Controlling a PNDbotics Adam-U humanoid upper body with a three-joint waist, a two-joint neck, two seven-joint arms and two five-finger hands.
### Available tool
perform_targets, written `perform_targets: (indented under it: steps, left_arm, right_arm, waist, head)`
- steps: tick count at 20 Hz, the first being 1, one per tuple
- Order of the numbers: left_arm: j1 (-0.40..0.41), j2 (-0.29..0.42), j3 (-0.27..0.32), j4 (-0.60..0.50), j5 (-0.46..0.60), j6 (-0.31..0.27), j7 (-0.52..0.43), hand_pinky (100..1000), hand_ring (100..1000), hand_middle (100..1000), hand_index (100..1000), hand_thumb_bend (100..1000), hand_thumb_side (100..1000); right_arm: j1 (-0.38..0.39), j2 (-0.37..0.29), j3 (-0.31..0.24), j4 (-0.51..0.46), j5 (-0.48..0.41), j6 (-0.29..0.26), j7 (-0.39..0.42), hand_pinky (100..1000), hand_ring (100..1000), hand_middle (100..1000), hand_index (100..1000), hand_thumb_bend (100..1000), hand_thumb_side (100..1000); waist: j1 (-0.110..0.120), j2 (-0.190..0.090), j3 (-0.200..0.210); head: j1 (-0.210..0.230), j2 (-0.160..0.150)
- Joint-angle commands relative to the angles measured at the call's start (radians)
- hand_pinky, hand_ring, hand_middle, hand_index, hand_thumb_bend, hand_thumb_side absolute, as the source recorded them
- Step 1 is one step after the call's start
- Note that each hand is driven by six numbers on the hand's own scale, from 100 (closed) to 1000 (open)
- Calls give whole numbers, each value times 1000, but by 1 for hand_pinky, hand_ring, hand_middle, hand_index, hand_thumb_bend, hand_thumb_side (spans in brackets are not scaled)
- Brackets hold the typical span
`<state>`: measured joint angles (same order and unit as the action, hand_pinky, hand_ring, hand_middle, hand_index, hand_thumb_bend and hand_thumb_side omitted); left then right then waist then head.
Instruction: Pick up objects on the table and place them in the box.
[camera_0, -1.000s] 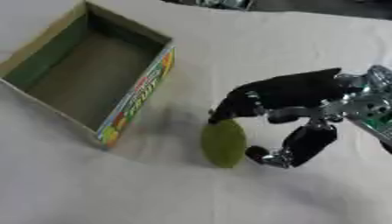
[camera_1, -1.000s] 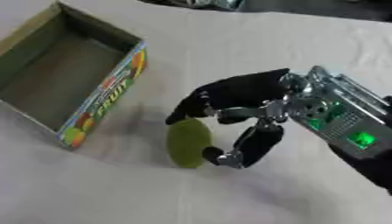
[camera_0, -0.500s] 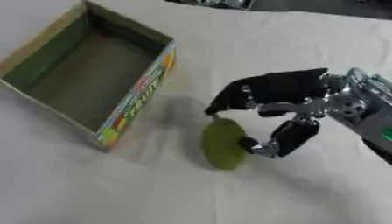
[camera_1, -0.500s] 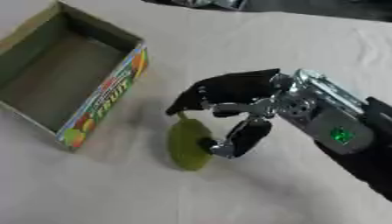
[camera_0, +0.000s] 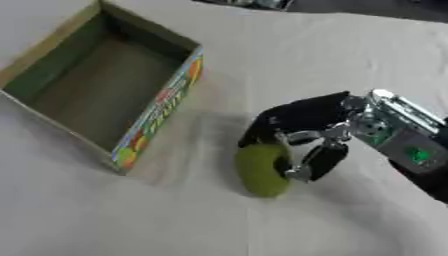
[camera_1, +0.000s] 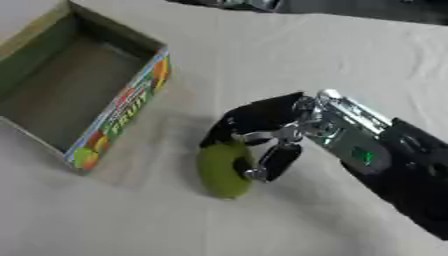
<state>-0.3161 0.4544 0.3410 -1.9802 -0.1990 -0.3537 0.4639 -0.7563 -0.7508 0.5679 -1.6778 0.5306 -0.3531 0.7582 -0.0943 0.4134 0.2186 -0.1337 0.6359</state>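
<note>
One green object (camera_0: 261, 170) (on the table, between the right hand's fingers), one box (camera_0: 103, 90).

This looks like a robot test or demonstration set-up rather than a lived-in room. The counter (camera_0: 350, 60) is covered edge to edge with a plain off-white cloth, lightly creased, with only staged props on it: an open cardboard box (camera_0: 105, 95) with bright fruit printing along its side and a green fruit-like object (camera_0: 261, 170). A black and silver robot arm (camera_1: 385, 160) with an exposed circuit board and a lit green indicator reaches in from the right. Dark, blurred shapes line the far edge (camera_0: 262, 3); what they are cannot be told.
</note>
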Motion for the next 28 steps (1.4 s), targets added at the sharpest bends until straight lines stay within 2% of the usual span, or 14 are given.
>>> perform_targets:
  steps: [1,4,6,10,12,14,20,24,28]
  left_arm:
    - [-4,14,11,-20,4,1,-4,548,601,586,719,100,566]
    - [-3,14,11,-20,5,1,-5,548,601,586,719,100,566]
    - [-3,14,12,-20,6,2,-5,548,601,586,719,100,566]
    - [-1,13,12,-20,7,2,-6,548,601,586,719,100,566]
    - [0,12,13,-20,7,3,-6,547,601,586,719,100,566]
    - [0,12,13,-20,7,3,-8,547,601,586,719,100,566]
    - [2,11,13,-20,7,3,-10,547,601,586,719,100,566]
    - [4,11,14,-20,7,3,-10,547,601,583,719,100,566]
    - [6,12,15,-20,8,3,-7,547,601,578,718,100,566]
  right_arm:
    - [-7,-13,2,11,7,-23,21,1000,959,906,1000,100,291]
    - [-6,-15,-4,3,1,-26,6,1000,932,843,956,100,287]
    - [-3,-18,-9,-11,-9,-18,-30,981,889,736,864,100,267]
    - [2,-22,-19,-35,-31,23,-156,870,747,499,658,100,254]
    - [4,-23,-20,-38,-33,43,-232,832,664,409,562,100,248]
    - [5,-22,-19,-39,-35,61,-300,809,599,370,503,100,241]
    - [13,-27,-17,-53,-74,75,-407,821,553,370,509,100,226]
    - [16,-40,-27,-90,-127,81,-410,831,555,417,553,100,222]
    - [11,-58,-57,-152,-152,85,-383,802,585,500,630,100,235]
  waist:
    - [6,-17,1]
    - [6,-18,0]
    - [6,-18,-2]
    - [8,-18,-5]
    - [9,-18,-5]
    - [10,-17,-6]
    - [12,-17,-9]
    - [13,-19,-11]
    - [14,-22,-14]
  head:
    - [-1,-9]
    - [1,-7]
    - [4,-6]
    - [6,-6]
    - [6,-6]
    - [6,-5]
    - [8,-3]
    - [10,-5]
    - [11,-7]
